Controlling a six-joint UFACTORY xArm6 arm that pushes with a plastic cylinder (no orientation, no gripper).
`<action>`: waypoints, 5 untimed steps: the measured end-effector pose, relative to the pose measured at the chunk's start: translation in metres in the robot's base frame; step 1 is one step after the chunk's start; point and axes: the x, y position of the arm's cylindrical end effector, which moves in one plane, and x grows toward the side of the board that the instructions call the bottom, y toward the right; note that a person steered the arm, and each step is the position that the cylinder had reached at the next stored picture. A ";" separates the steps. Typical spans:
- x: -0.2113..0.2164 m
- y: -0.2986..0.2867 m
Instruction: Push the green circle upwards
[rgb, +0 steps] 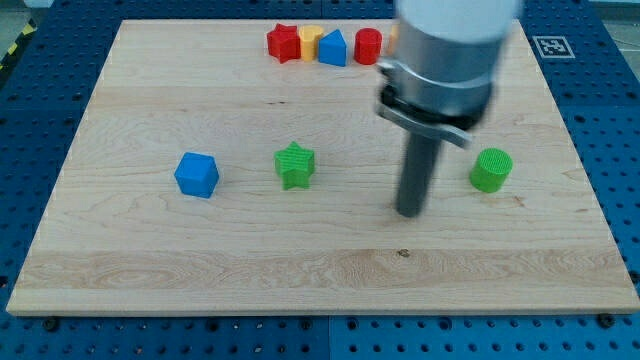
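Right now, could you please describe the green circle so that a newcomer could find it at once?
Start at the wooden board and go to its right edge, about halfway down. The green circle sits there alone, to the view's right of my tip. Unlike the green star farther left, it is round and ridged.

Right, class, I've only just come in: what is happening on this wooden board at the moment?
A robot arm with a dark rod is working over a wooden board. My tip rests on the board to the view's left of the green circle and slightly lower, not touching it. A green star and a blue cube sit further left. A row of red, yellow and blue blocks lies along the view's top edge. The circle has not yet been pushed upwards.
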 end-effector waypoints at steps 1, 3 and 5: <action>0.001 0.038; -0.069 0.038; -0.032 0.038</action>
